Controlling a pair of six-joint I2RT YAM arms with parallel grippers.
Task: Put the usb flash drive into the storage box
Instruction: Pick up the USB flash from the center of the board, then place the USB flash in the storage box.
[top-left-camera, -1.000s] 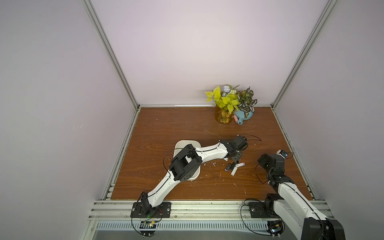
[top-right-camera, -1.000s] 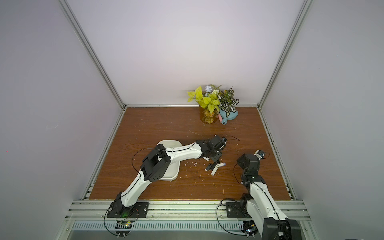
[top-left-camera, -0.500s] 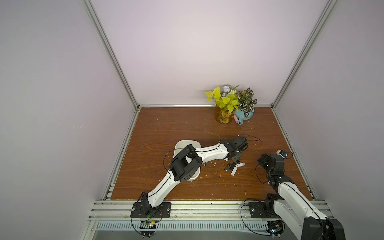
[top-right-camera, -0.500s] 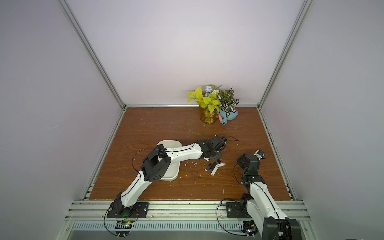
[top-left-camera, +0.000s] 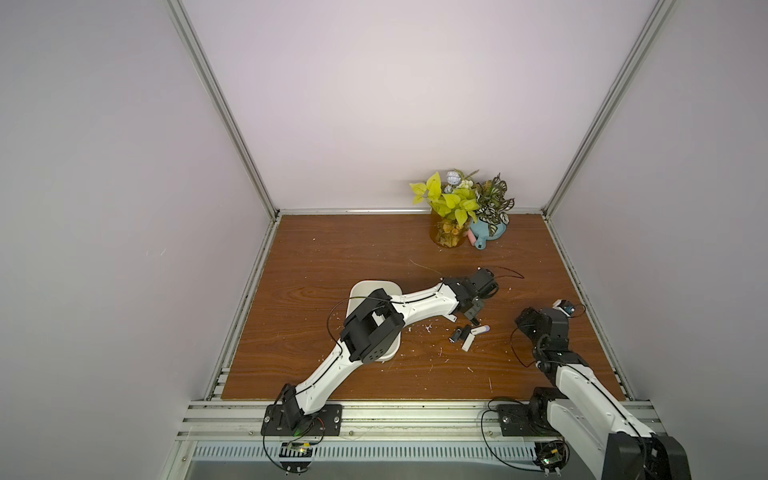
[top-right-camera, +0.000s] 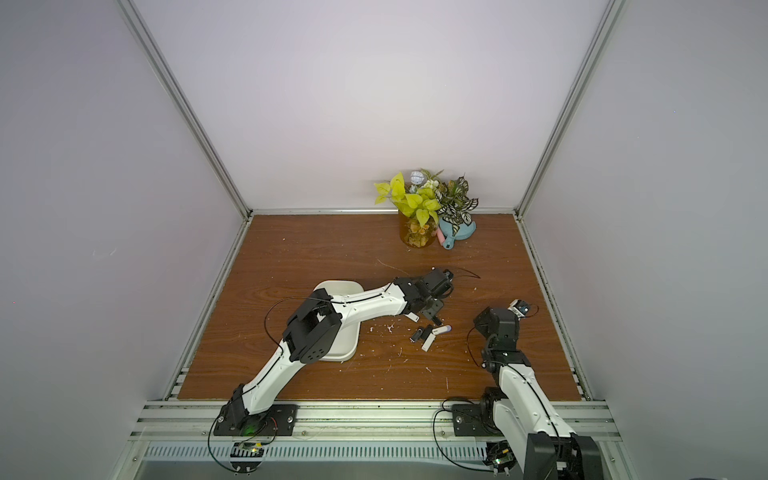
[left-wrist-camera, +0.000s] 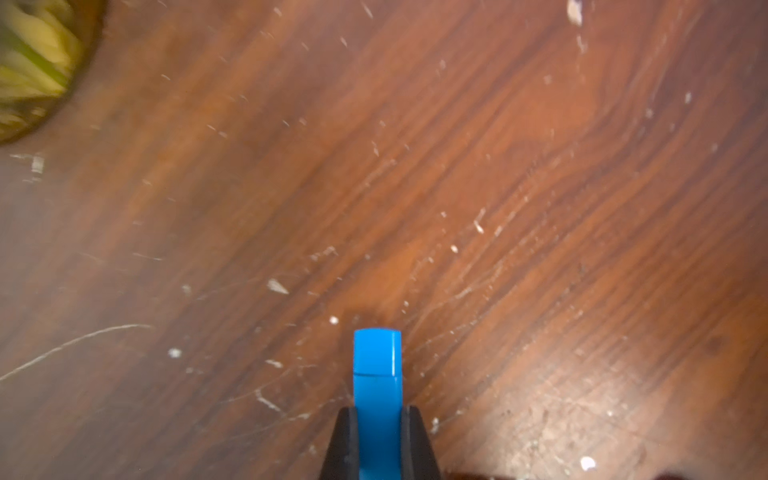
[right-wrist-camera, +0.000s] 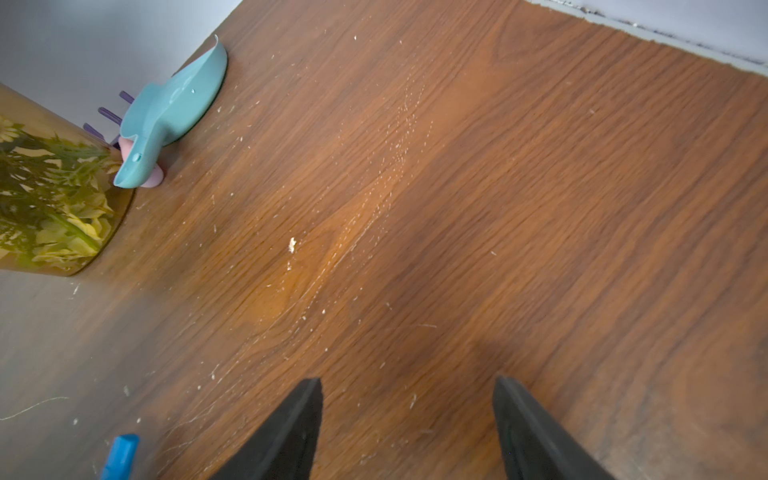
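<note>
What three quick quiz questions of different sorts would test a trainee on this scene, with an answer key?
1. True or false: the left gripper is shut on a blue flash drive.
2. Multiple choice: the right gripper is A) open with nothing between its jaws, B) shut on the blue flash drive, C) out of view.
3. Fill in: in both top views, the robot's ___ arm partly covers the storage box.

Key: 1 true; 2 A; 3 left.

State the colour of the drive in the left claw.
Drive: blue, clearest in left wrist view.
</note>
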